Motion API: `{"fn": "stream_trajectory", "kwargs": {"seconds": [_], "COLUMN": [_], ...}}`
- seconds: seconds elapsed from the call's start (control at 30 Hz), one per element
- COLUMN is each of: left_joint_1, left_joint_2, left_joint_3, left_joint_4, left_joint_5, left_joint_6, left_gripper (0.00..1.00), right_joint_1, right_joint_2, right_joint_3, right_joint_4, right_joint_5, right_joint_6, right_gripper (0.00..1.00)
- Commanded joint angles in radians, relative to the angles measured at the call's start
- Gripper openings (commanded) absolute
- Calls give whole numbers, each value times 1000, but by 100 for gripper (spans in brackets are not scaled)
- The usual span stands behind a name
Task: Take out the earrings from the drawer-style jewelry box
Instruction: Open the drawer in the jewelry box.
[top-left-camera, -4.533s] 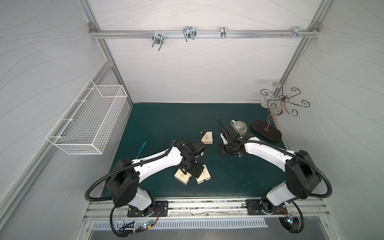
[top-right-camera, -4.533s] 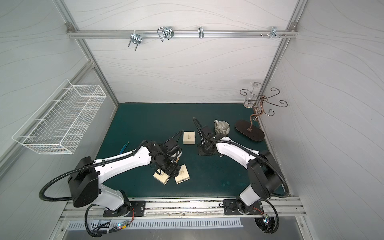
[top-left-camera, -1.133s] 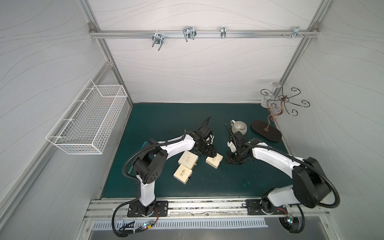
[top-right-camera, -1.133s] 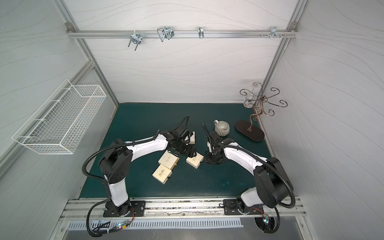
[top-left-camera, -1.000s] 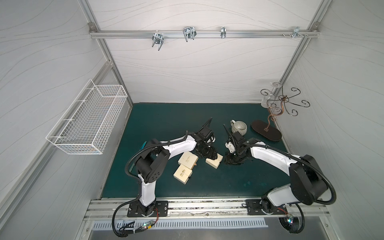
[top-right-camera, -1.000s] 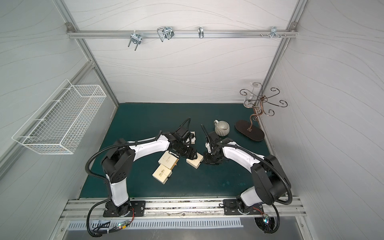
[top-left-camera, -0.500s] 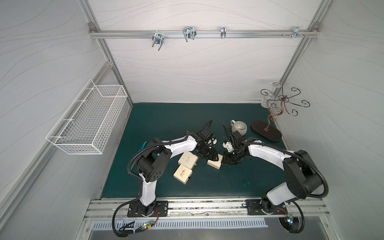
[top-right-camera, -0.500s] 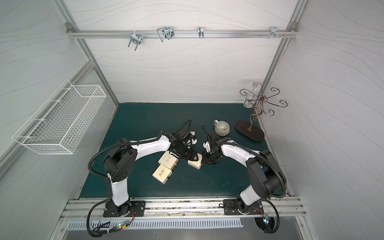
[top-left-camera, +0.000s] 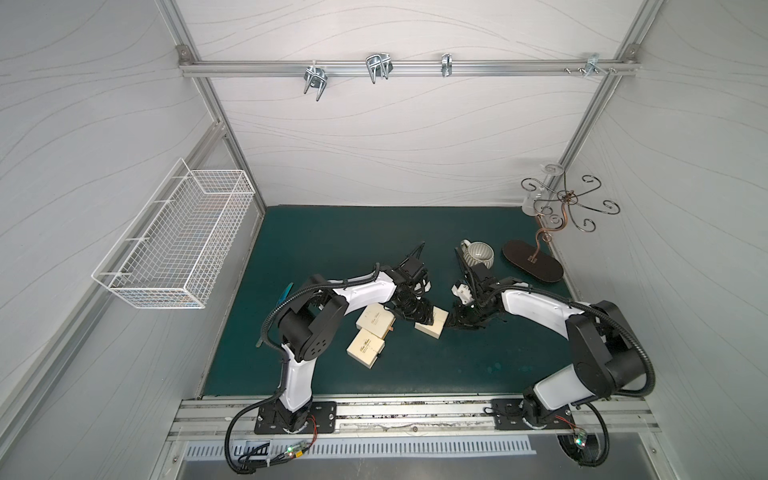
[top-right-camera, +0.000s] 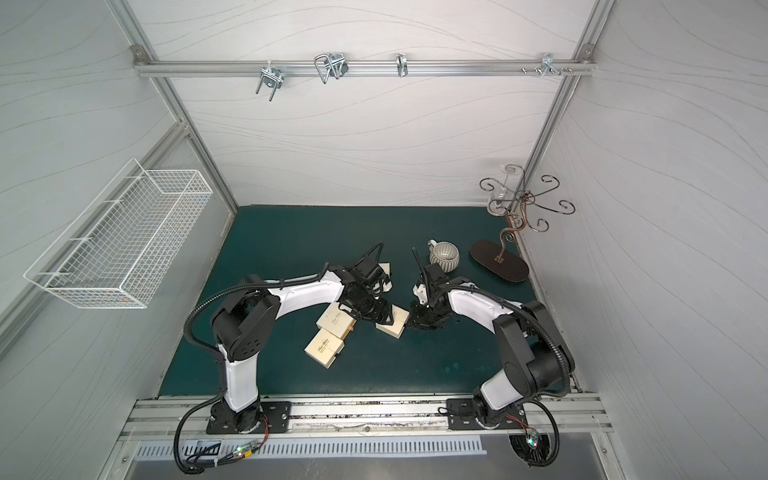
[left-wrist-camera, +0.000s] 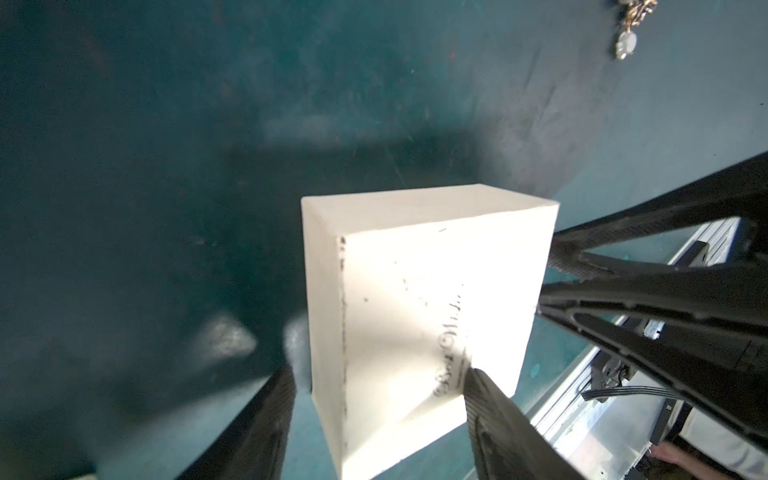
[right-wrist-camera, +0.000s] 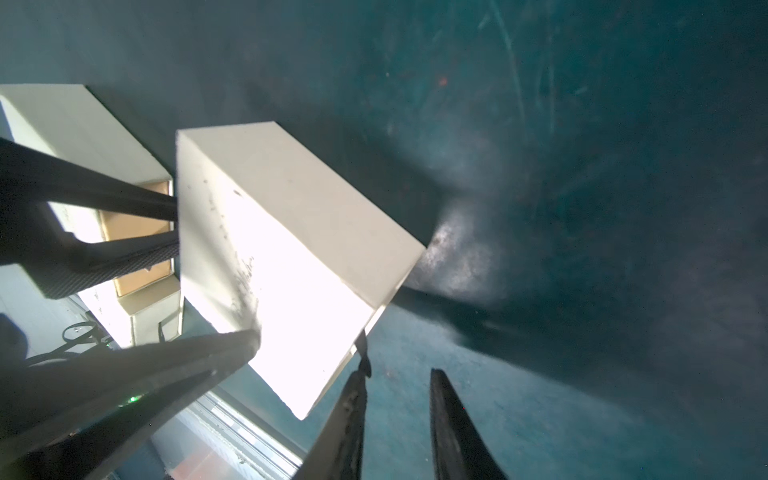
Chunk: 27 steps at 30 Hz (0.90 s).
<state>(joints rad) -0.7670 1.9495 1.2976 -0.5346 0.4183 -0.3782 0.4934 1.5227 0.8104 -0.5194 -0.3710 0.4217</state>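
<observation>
Left tool (left-wrist-camera: 378, 374): set wide, astride the cream box (top-left-camera: 433, 328); whether it pressed could not be told.
Right tool (right-wrist-camera: 399, 386): narrow, nothing between its jaws, one fingertip (right-wrist-camera: 357, 390) at that box's corner.
Earring (left-wrist-camera: 625, 43): one lay on the worktop (top-left-camera: 332, 249) ahead of the left tool, past the box, well apart.
Surface: dark teal, scuffed.
Room: white wavy walls (top-left-camera: 395, 145), a hooked rail (top-left-camera: 415, 68) overhead, a wire basket (top-left-camera: 178, 249) on the left tool's side.

- Cream box (left-wrist-camera: 415, 299): matt card, smooth, dark scuffs along one edge.
- Table mat (left-wrist-camera: 166, 124): dark green, matt, scratched.
- Left gripper (left-wrist-camera: 379, 370) pads (left-wrist-camera: 266, 428): black, finely ribbed.
- Mug (top-left-camera: 481, 253), 1 o'clock on mat: glossy ribbed ceramic.
- Basket (top-left-camera: 174, 245), 9 o'clock: white-coated wire.
- Rail (top-left-camera: 415, 68), 12 o'clock: brushed metal.
</observation>
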Motion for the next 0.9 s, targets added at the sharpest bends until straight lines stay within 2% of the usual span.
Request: {"fn": "stream_trajectory", "kwargs": {"seconds": [0.0, 0.37, 0.87], "left_joint_1": [-3, -2, -3], "left_joint_2": [22, 35, 47], "left_joint_3": [40, 50, 55], "left_joint_4": [-19, -16, -26], "left_joint_5": [-11, 14, -8], "left_joint_6": [-2, 8, 10], "left_gripper": [67, 66, 66], "right_joint_1": [-1, 3, 3], "right_joint_2": [15, 48, 47], "right_joint_3": [-1, -7, -30], "right_joint_4": [23, 89, 171], "right_joint_5": [-33, -85, -87], "right_joint_6": [1, 6, 25], "right_gripper": [29, 25, 5]}}
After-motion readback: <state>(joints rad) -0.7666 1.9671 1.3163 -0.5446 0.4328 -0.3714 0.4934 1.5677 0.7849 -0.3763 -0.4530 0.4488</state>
